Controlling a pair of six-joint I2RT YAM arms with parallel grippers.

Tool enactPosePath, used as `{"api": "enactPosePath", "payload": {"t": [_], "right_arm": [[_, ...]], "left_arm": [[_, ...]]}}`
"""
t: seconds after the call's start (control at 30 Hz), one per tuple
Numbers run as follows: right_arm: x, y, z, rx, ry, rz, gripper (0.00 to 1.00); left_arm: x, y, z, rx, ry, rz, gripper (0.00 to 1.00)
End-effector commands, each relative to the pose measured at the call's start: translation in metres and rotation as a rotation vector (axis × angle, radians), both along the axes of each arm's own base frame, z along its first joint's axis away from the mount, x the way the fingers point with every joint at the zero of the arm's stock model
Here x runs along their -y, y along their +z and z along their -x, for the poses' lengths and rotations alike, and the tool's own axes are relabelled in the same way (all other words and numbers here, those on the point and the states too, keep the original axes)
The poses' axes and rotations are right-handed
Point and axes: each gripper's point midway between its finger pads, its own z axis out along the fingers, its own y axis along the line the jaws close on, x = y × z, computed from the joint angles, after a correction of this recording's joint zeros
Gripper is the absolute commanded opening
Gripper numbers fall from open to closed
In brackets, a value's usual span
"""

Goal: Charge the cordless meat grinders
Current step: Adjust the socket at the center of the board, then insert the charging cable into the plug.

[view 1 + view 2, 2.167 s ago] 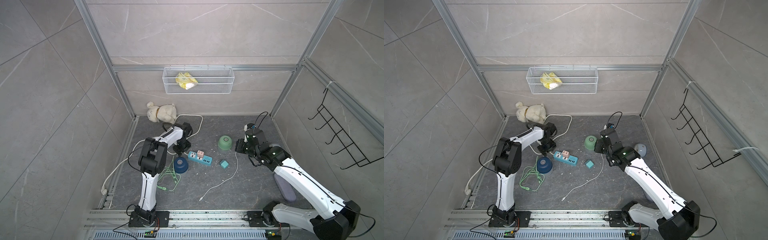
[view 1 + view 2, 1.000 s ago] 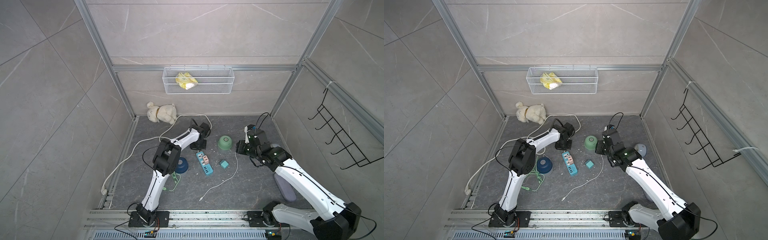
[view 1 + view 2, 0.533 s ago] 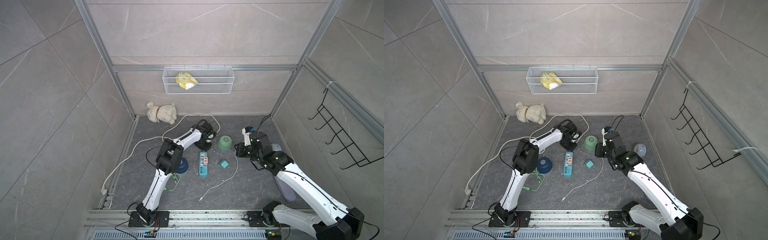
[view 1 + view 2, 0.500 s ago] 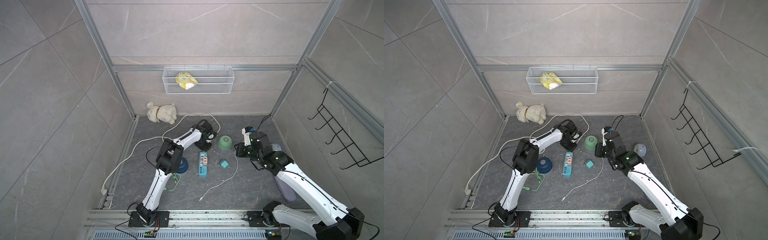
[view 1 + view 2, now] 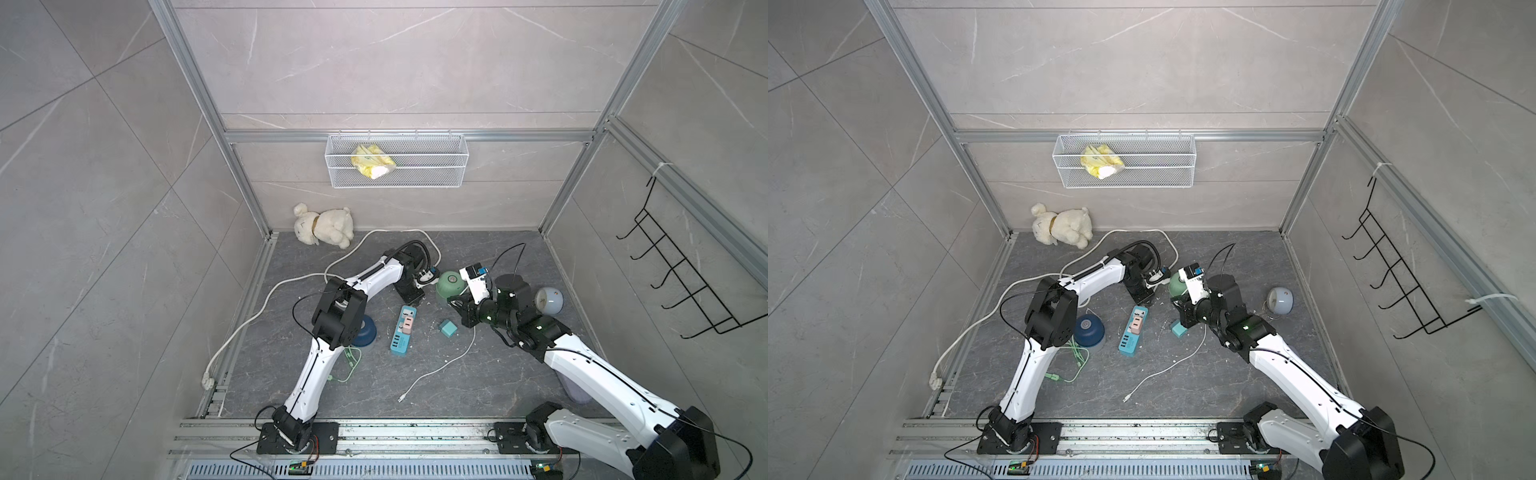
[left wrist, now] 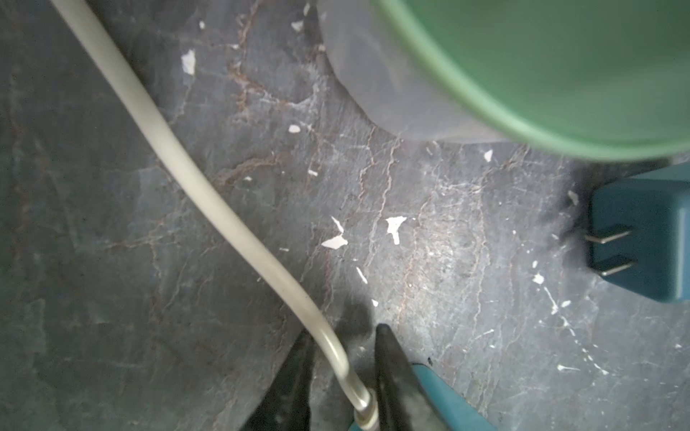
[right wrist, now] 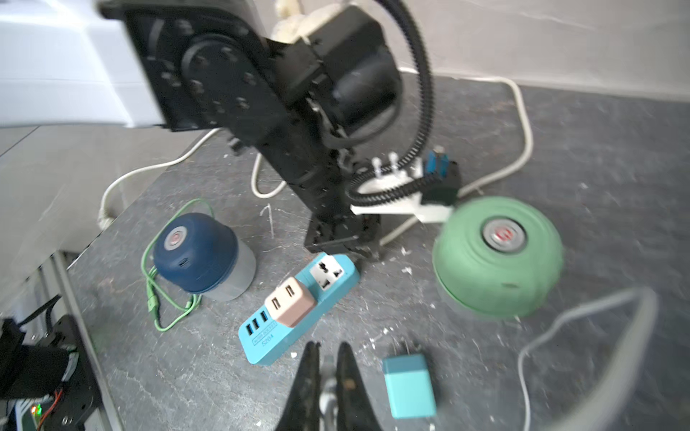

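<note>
Mint-green grinder [image 5: 450, 284] sits mid-tabletop [image 5: 478, 386] in both top views, btwn left gripper [image 5: 409, 297] and right gripper [image 5: 466, 322]. Navy grinder [image 5: 368, 330] is half hidden behind left arm [image 5: 338, 307], w/ power strip [image 5: 402, 332] near.

Left wrist: gripper released, fingers [image 6: 295, 373] astride the strip's white cord [image 6: 209, 197].

Right wrist: gripper clenched on thin white cable [image 7: 582, 308], teal adapter [image 7: 409, 384] just beside.

Matt plastic mint grinder [image 7: 485, 272]; rough, scuffed stone-look floor [image 5: 498, 386]
</note>
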Motion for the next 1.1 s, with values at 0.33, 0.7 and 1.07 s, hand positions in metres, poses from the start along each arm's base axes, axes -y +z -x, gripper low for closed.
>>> {"api": "enactPosePath", "payload": {"t": [0.33, 0.7, 1.07], "right_arm": [[-0.052, 0.019, 0.032, 0.356, 0.610, 0.084, 0.00], [-0.088, -0.052, 0.011, 0.271, 0.752, 0.263, 0.00], [-0.114, -0.099, 0.005, 0.254, 0.806, 0.311, 0.00]], "left_arm": [[-0.001, 0.145, -0.034, 0.285, 0.178, 0.423, 0.56], [-0.155, 0.218, -0.049, 0.658, 1.045, 0.523, 0.54], [-0.226, 0.219, 0.011, 0.688, 1.319, 0.603, 0.58]]}}
